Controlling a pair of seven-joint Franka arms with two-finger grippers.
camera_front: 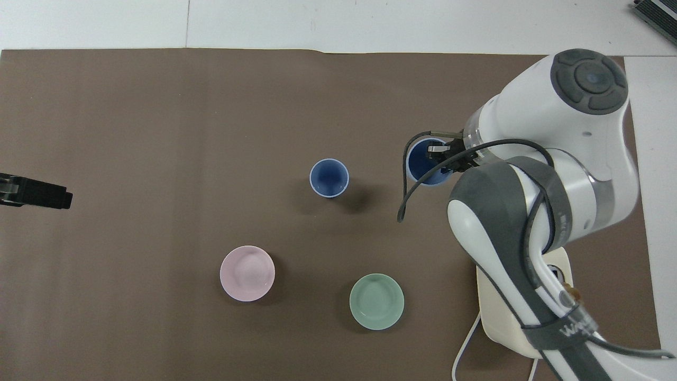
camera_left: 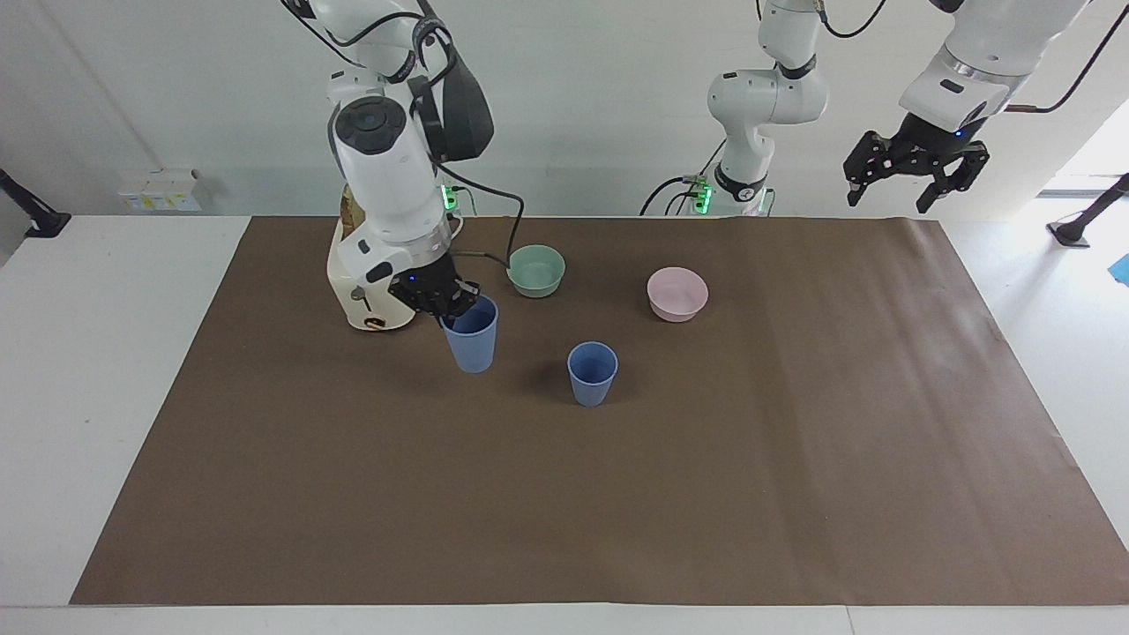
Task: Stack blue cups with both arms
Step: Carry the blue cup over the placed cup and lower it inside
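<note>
The right gripper gripped one blue cup by its rim, holding it in the air over the brown mat on the desk. The second blue cup stood upright on the mat, farther from the robots than the pink bowl. The left gripper waited aloft, fingers spread.
</note>
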